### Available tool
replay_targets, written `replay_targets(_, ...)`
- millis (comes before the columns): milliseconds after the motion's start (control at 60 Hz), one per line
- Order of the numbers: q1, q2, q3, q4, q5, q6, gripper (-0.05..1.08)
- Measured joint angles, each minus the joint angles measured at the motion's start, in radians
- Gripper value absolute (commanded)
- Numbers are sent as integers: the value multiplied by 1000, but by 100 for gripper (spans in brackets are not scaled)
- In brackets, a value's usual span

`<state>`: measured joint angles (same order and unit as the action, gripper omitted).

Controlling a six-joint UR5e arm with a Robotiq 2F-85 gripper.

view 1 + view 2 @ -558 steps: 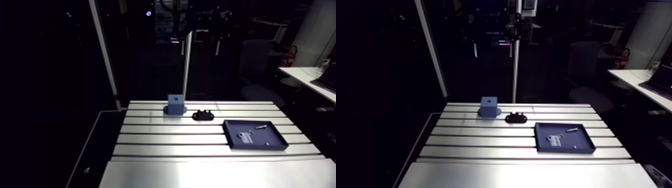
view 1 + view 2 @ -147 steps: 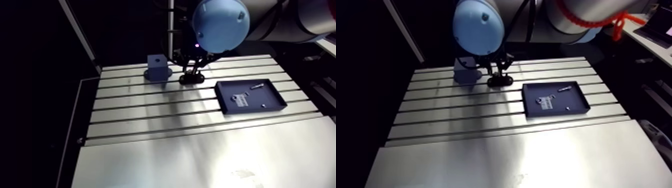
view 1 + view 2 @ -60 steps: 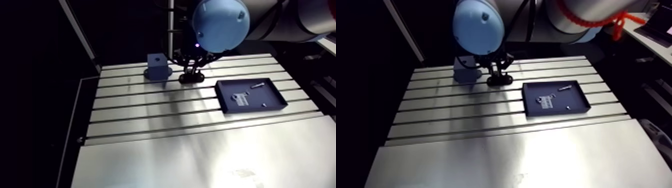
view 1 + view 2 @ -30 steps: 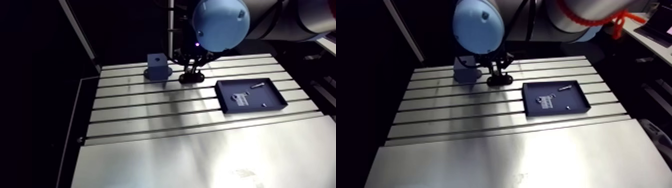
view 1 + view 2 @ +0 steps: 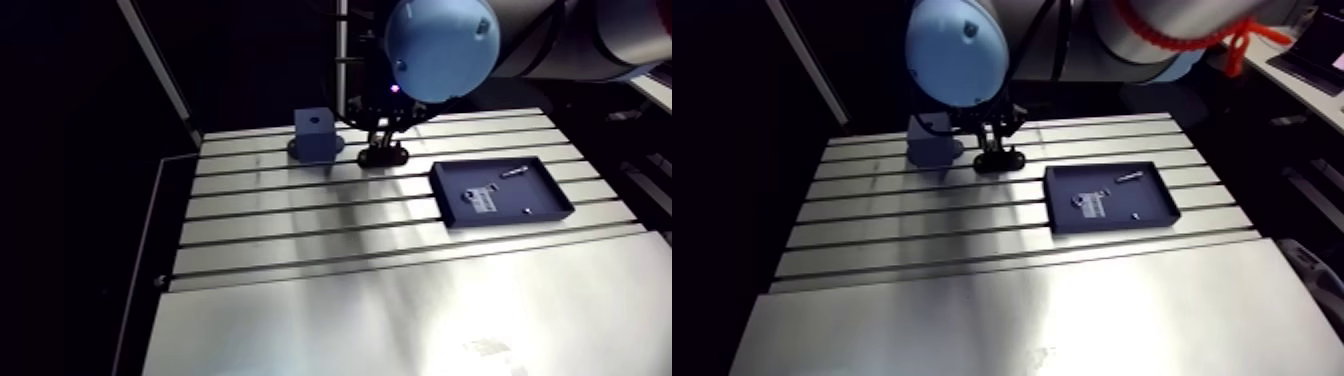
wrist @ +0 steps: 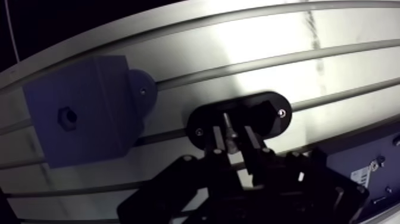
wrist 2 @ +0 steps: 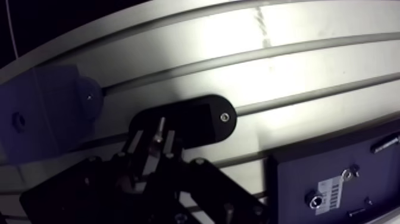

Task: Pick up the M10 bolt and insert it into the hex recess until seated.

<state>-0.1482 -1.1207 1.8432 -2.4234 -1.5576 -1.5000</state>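
Slotted aluminium tabletop [image 5: 300, 300], long grooves running across, bright glare on the near bare part. At the far side, a blue block [image 5: 317, 133] on a round foot, with a small hex recess [image 6: 66, 117] in its upper face, empty. Just beside the block, not touching it, a black oval holder [image 6: 262, 116] fixed flat across a groove, a screw head at each end. Bolt [image 6: 228, 124] standing up out of the middle of the holder, thin and pale against the black, well apart from the recess. Tool [image 6: 234, 140] down low right over the holder, reaching in under the big light-blue joint cap in the arm view. Fingers [image 6: 218, 138] apart, one on each side of the bolt, close in, a narrow dark gap showing on either side; no clamping seen in the wrist view. Bolt between the fingers, roughly centred, leaning a touch toward one of them. Off to the other side of the holder from the block, a dark shallow tray [image 5: 545, 192] lying flat over the grooves, apart from the holder. In the tray: a pale tag [image 5: 483, 198] near the middle, a small screw [image 5: 515, 171] toward the far rim, one more tiny bit of hardware nearer the front rim, too small to name. Corner of the tray just beside the tool in the wrist view.
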Motion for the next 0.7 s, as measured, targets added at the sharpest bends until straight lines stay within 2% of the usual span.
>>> replay_targets(400,0,-19,-14,12,3,-15,74)
replay_targets(700,3,-49,-71,77,4,-29,74)
